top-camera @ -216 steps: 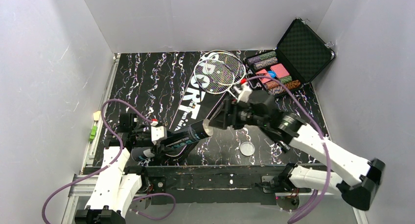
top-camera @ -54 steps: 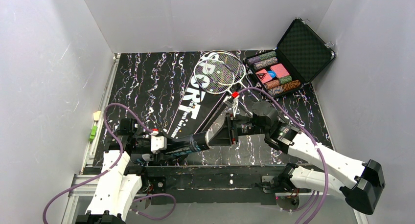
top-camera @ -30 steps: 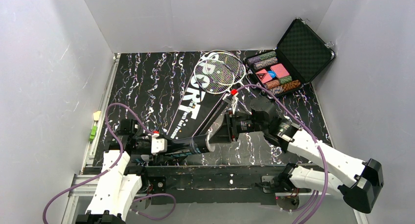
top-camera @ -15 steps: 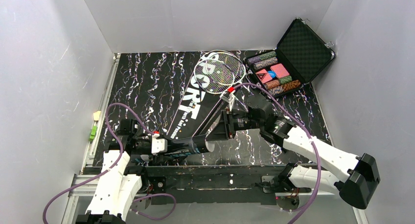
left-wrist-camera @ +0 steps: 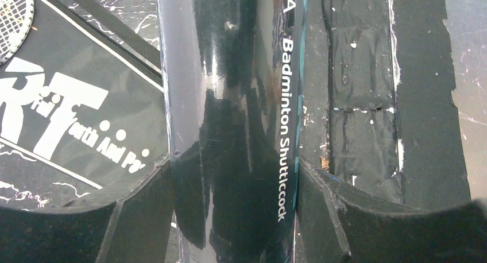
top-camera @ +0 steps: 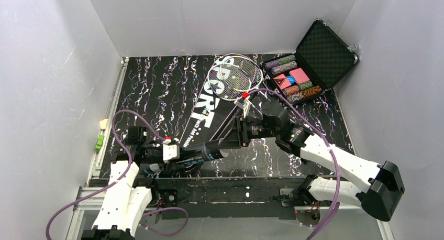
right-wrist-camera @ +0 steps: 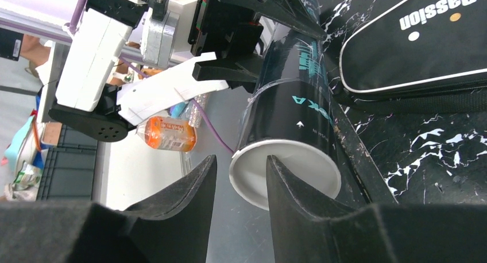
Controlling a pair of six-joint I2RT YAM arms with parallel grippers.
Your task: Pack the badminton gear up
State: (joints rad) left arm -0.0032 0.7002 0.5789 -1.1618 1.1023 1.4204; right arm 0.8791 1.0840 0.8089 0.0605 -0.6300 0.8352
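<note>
Desk: Handling first. How will that shuttlecock tube (top-camera: 204, 152) behave?

Me: Light and hollow, I judge, with a thin glossy wall. It looks stiff along its length but easy to dent, and slick under the pads. I would take it round the body with a gentle squeeze, never by the white cap (right-wrist-camera: 250, 180), which could pop off.

Desk: Who has it?

Me: My left gripper (left-wrist-camera: 232, 171) is clamped round the barrel, a finger pressed to each side. The tube runs straight out ahead of it, with the racket bag (left-wrist-camera: 69, 113) lying below and to its left. The hold is toward the end away from the cap, so the long free part may lever and droop.

Desk: And the right?

Me: My right gripper (right-wrist-camera: 241, 162) has its jaws part-way apart, with nothing clamped between them that I can see. The capped end lies just ahead of its fingertips, and one finger crosses in front of the cap. Whether it touches, I cannot tell. The bag lies beyond, to its right.
</note>
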